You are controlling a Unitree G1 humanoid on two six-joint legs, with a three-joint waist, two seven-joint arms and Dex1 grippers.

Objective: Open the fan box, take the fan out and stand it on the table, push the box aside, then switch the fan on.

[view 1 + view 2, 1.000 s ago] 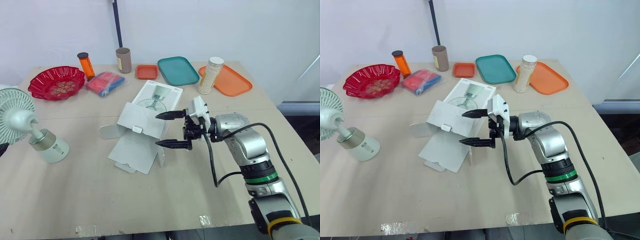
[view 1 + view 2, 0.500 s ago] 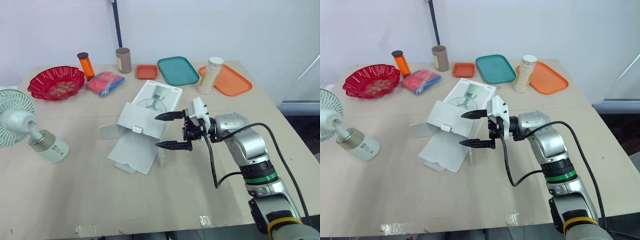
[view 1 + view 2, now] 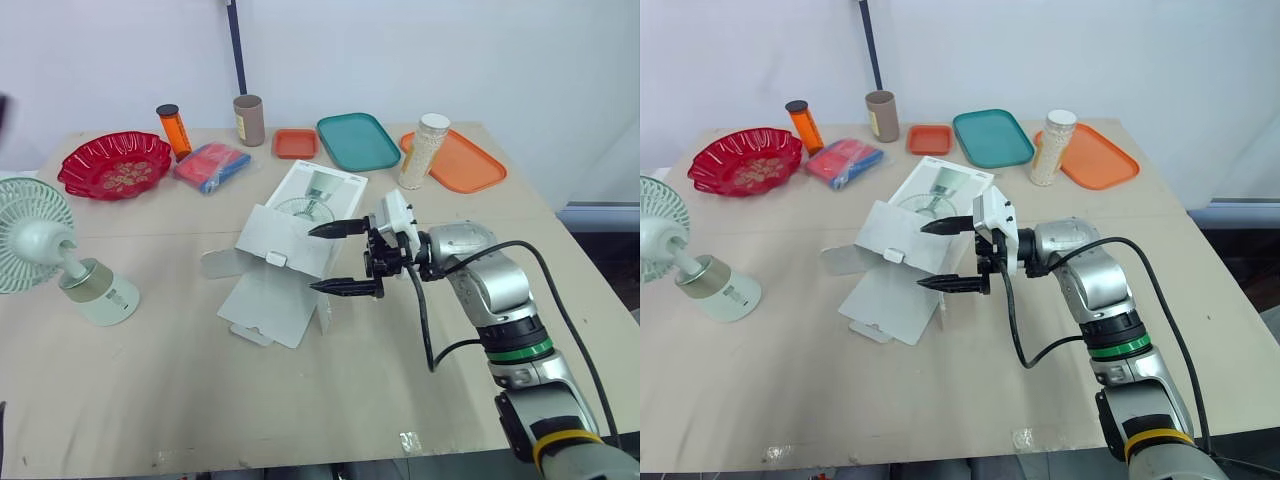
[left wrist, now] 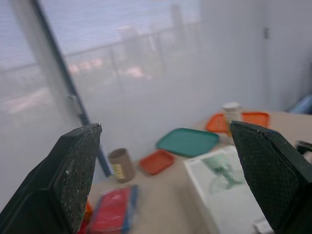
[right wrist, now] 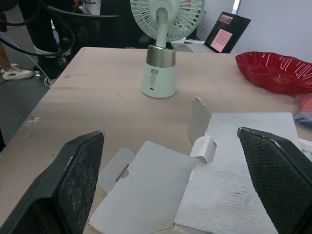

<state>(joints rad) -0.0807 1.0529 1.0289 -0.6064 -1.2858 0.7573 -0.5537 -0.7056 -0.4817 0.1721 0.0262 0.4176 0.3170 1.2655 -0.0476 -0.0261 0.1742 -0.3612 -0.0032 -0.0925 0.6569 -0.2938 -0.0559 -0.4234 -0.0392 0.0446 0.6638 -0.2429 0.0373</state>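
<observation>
Now my right gripper (image 3: pixel 313 259) is spread wide above the box (image 3: pixel 288 243), mid-frame.
Fan (image 3: pixel 95 290) stands upright at far left; my left gripper (image 4: pixel 163 126) is wide too.

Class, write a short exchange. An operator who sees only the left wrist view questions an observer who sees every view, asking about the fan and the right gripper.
Operator: I have the box's printed face ahead of me. Where is the fan?
Observer: It is out of the box, standing upright on the table at the robot's far left.
Operator: And what is the right gripper doing?
Observer: It is open, with its fingers pointing over the box's right side, near the spread flaps.
</observation>
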